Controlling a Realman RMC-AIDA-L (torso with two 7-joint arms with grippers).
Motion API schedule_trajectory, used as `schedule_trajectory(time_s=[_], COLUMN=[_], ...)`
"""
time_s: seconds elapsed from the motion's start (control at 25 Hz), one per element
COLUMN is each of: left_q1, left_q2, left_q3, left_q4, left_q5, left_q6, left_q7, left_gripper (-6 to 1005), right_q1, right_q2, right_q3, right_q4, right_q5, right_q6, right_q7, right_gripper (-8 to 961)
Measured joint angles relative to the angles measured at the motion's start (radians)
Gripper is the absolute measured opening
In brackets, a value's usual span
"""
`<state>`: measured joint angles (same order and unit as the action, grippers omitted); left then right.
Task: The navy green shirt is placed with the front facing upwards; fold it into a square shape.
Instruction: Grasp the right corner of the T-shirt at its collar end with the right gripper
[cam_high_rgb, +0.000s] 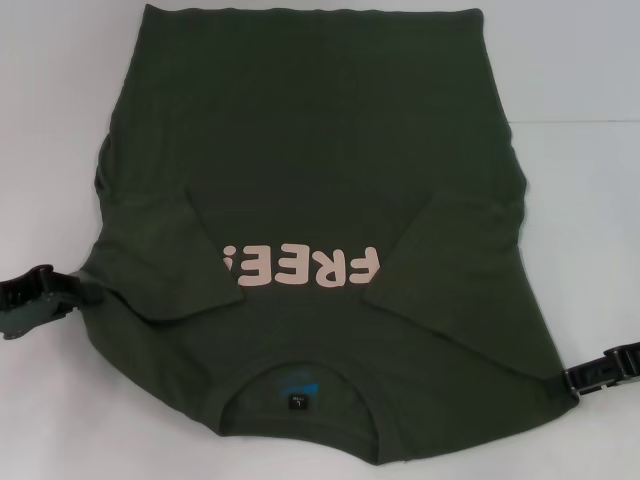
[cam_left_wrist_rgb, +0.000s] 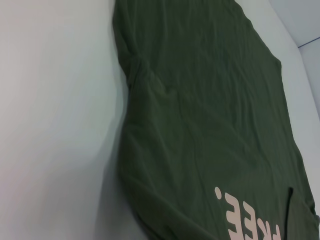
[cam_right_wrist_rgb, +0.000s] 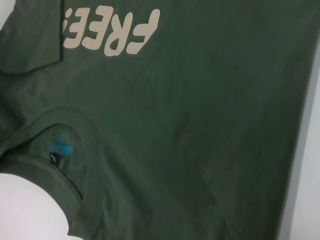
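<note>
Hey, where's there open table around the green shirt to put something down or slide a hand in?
Bare table lies beyond the navy green shirt on the robot's right, and likewise on its left above the left gripper. A smaller strip sits at the near corner below that gripper. Crowded: both shoulder edges, where the left gripper and right gripper sit against the cloth.

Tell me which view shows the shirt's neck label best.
The right wrist view: the neck label of the navy green shirt appears close and unobstructed. The head view shows it small; the left wrist view misses it.
</note>
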<state>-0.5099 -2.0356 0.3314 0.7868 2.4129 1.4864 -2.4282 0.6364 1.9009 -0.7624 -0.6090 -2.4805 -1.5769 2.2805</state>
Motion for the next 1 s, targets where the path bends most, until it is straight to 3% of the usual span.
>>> schedule_trajectory(time_s=[0.64, 1.0], left_q1=[0.001, 0.002], left_q2=[0.0, 0.0], left_q3=[-0.003, -0.003], left_q4=[0.0, -0.003], left_q5=[0.0, 0.0], left_q6=[-0.007, -0.013], left_q7=[-0.001, -0.001], left_gripper=[36, 37], right_q1=[0.021, 0.047], right_q2=[0.024, 0.05], right_q3=[-0.028, -0.026], right_q4=[0.011, 0.011], right_q5=[-0.001, -0.002], right_q6=[0.01, 0.012], right_q7=[0.031, 0.031], right_gripper=[730, 730])
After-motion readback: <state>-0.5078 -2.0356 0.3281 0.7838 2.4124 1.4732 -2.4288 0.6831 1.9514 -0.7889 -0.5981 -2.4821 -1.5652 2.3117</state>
